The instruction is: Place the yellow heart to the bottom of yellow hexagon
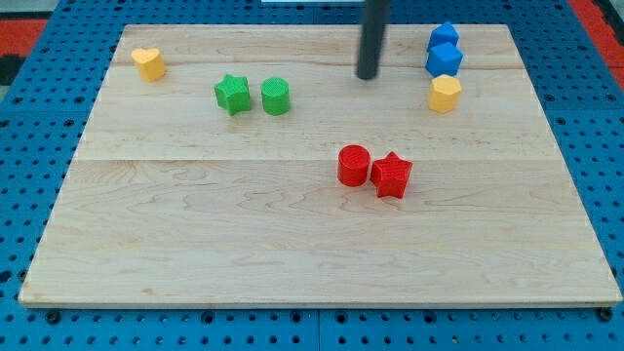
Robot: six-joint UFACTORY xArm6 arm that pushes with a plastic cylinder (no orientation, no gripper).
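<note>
We see a pale wooden counter (292,244) of joined planks resting on a blue perforated pegboard (39,58), with a red strip (600,15) at the view's top right

Heart (148,63) lies far left of hexagon (444,94), well apart.

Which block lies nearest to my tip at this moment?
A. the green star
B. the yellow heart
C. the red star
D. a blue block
D: my tip stands near the view's top, and the lower blue block lies just to its right, while the yellow heart, the green star and the red star lie clearly farther off.
</note>
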